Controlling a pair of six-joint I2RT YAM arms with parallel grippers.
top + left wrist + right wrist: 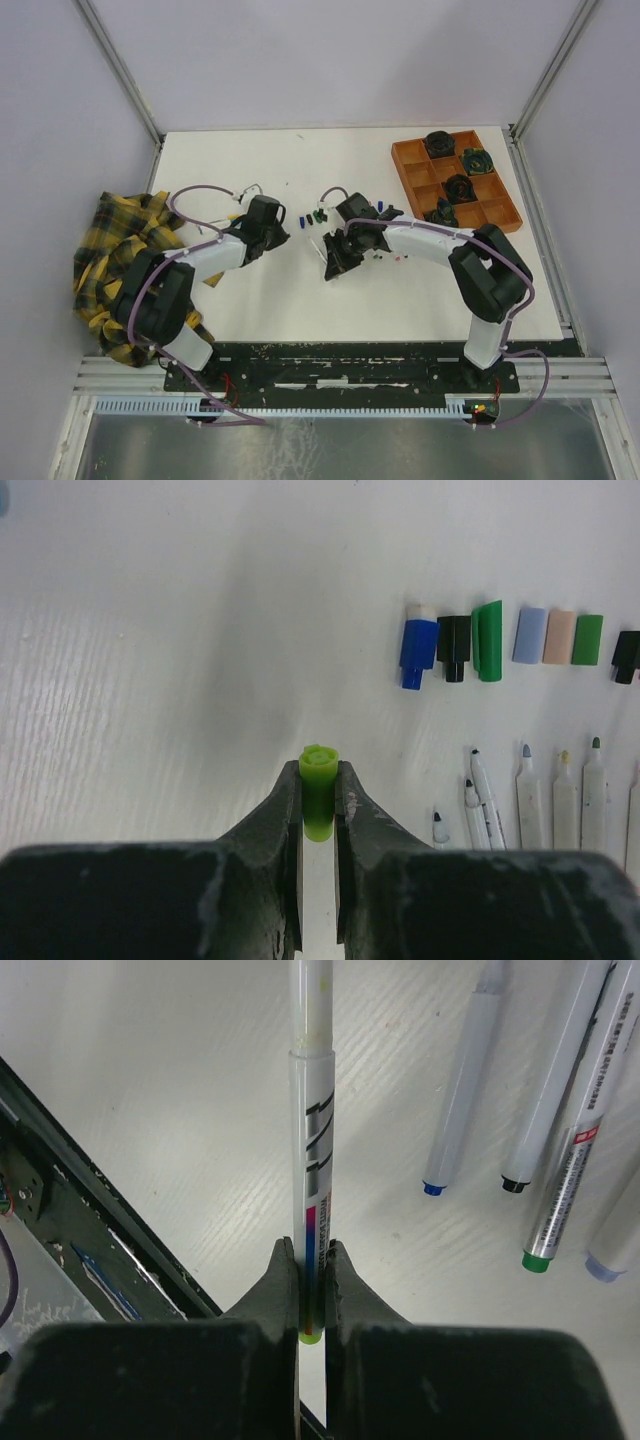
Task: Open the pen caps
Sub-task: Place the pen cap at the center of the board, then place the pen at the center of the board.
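A light green pen cap (319,760) sits upright between the jaws of my left gripper (319,768), which is shut on it above the white table. To its right lies a row of loose pen caps: blue (418,645), black (454,640), green (487,640), pale blue (528,635). Below them lie uncapped pen barrels (528,795). My right gripper (311,1250) is shut on a white pen barrel (312,1140) with a green end, pointing away from the camera. In the top view the left gripper (275,232) and right gripper (335,262) face each other mid-table.
An orange tray (415,172) with black round objects (458,187) stands at the back right. A yellow plaid cloth (110,250) lies off the table's left edge. Several more pens (462,1090) lie right of the held barrel. The table's dark near edge (90,1210) runs close by.
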